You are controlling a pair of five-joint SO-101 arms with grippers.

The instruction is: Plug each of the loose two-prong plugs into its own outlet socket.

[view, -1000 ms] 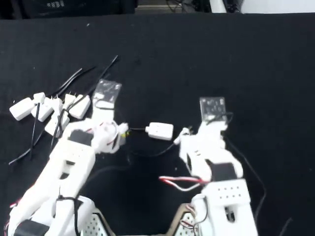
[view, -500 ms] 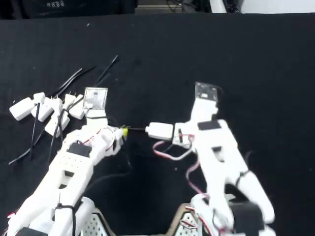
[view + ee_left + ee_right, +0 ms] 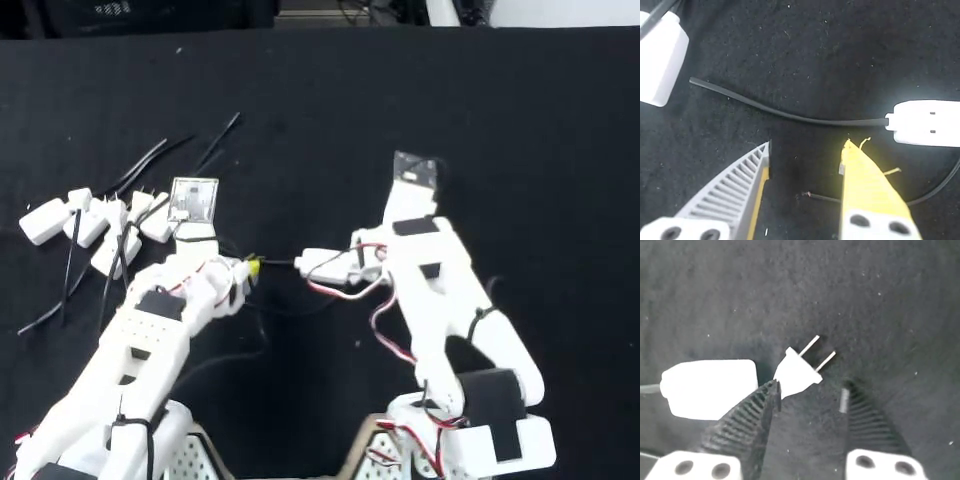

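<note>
A white outlet socket (image 3: 320, 263) on a black cord lies mid-table between the two arms. In the right wrist view the same socket (image 3: 710, 387) lies beside a loose white two-prong plug (image 3: 797, 372), prongs pointing away from it. My right gripper (image 3: 810, 395) is open just above the plug, one finger (image 3: 757, 412) over the plug's rear. My left gripper (image 3: 805, 165) is open over bare cloth, with the socket (image 3: 927, 122) and its cord just beyond the yellow finger (image 3: 865, 180). From above, the left gripper (image 3: 243, 268) sits left of the socket and the right gripper (image 3: 358, 262) at its right end.
Several white plugs and sockets (image 3: 95, 225) with black cords lie in a heap at the table's left. One of them (image 3: 660, 55) borders the left wrist view. Red and white servo wires (image 3: 350, 290) hang below the right arm. The black cloth (image 3: 520, 120) stretches far and right.
The right arm has turned and lowered its gripper at the socket's right end. The left arm shifted slightly left, then stayed still.
</note>
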